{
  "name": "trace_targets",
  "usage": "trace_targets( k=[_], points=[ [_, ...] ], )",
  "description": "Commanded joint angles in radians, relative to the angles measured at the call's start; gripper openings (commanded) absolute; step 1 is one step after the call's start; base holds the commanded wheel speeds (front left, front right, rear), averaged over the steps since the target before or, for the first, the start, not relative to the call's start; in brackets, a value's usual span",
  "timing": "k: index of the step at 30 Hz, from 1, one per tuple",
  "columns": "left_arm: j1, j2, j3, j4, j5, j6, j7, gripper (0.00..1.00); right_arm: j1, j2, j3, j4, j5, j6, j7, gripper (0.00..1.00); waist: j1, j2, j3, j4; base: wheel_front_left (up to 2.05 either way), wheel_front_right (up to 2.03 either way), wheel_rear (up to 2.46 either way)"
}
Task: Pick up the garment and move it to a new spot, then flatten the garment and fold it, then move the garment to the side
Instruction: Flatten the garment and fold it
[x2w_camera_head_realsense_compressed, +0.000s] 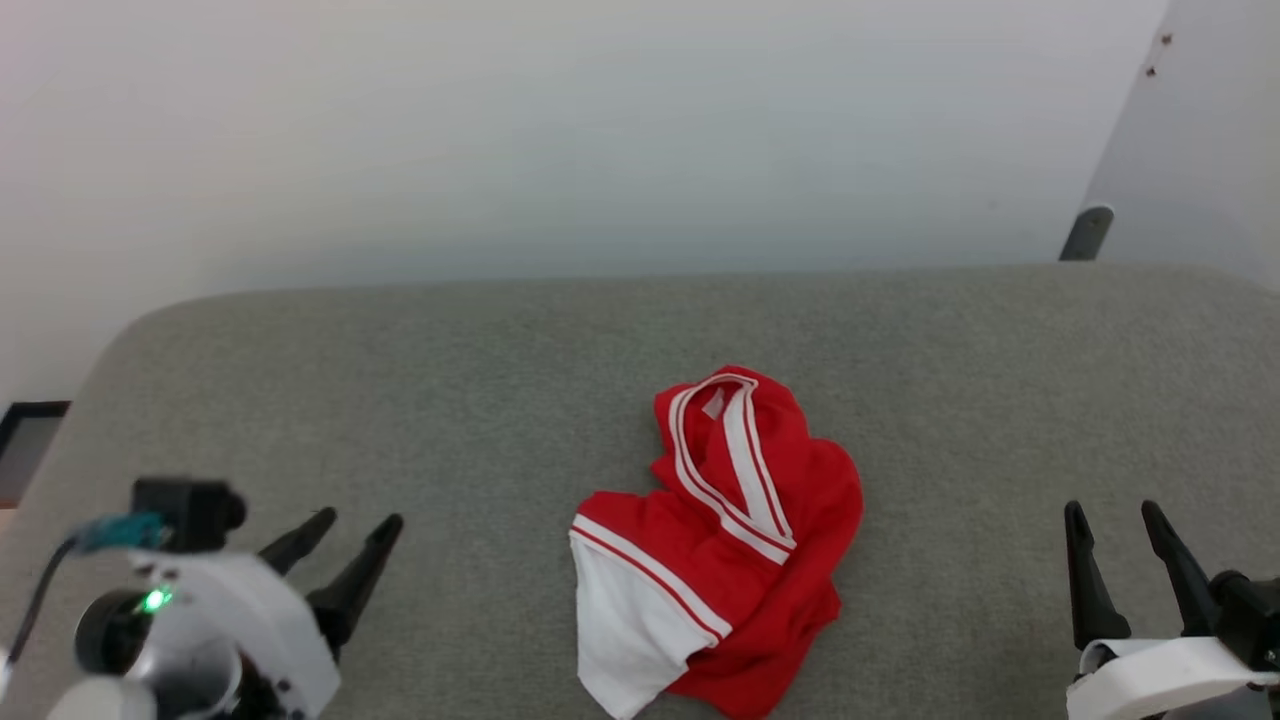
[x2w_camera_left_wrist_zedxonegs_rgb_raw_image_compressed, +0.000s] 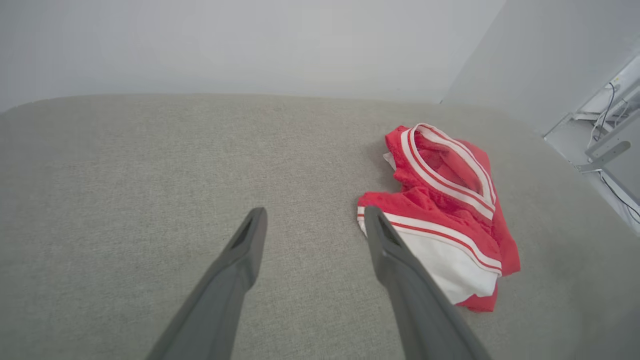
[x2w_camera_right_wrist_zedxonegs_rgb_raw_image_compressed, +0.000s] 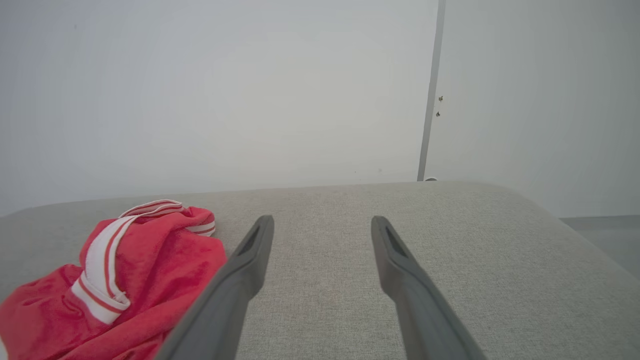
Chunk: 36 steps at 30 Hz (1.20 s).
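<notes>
Lying crumpled, the garment (x2w_camera_head_realsense_compressed: 730, 540) is sitting mid grey pad (x2w_camera_head_realsense_compressed: 400, 380), between the two pincers. Both the left gripper (x2w_camera_head_realsense_compressed: 358, 520) & right gripper (x2w_camera_head_realsense_compressed: 1112, 510) are hanging wide open, holding nothing. Pickup pending: prob. worth pinching a thick red fold, not loose trim. Folds are hiding any print; its near edge is running off-frame in right wrist view.

I log my left gripper (x2w_camera_head_realsense_compressed: 360, 520): tapered dark fingers, white wrist shell (x2w_camera_head_realsense_compressed: 262, 618), green LED (x2w_camera_head_realsense_compressed: 153, 600), teal cable (x2w_camera_head_realsense_compressed: 110, 530) (black block (x2w_camera_head_realsense_compressed: 185, 508) beside it); my right gripper (x2w_camera_head_realsense_compressed: 1112, 510): white cuff (x2w_camera_head_realsense_compressed: 1160, 675).
</notes>
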Motion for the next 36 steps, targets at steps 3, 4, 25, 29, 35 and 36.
trace_targets(
  k=[3,4,25,29,35,36],
  points=[
    [-0.056,-0.007,-0.034,0.017,-0.022,0.024,0.094,1.00,-0.017,0.011,-0.006,0.003,-0.008,-0.001,-0.011,1.00,0.0000,0.0000,0.029,-0.029,0.00,0.00,0.00],
    [-0.071,-0.007,-0.049,0.026,-0.028,0.031,0.132,1.00,-0.019,0.013,-0.008,0.004,-0.010,-0.001,-0.013,1.00,0.0000,0.0000,0.033,-0.035,0.00,0.00,0.00],
    [-0.237,-0.065,-0.227,0.191,-0.098,0.090,0.538,1.00,-0.090,0.037,-0.027,0.012,-0.007,-0.001,-0.035,1.00,0.0000,0.0000,0.143,-0.124,0.00,0.00,0.00],
    [-0.254,-0.067,-0.249,0.221,-0.078,0.082,0.545,1.00,-0.098,0.042,-0.026,0.014,-0.007,-0.001,-0.035,1.00,0.0000,0.0000,0.160,-0.130,0.00,0.00,0.00],
    [-0.270,-0.089,-0.263,0.283,-0.076,0.068,0.527,1.00,-0.112,0.051,-0.024,0.007,-0.008,-0.001,-0.036,1.00,0.0000,0.0000,0.176,-0.138,0.00,0.00,0.00],
    [-0.272,-0.092,-0.267,0.293,-0.072,0.067,0.525,1.00,-0.113,0.053,-0.025,0.006,-0.008,-0.001,-0.036,1.00,0.0000,0.0000,0.179,-0.138,0.00,0.00,0.00]
  ],
)
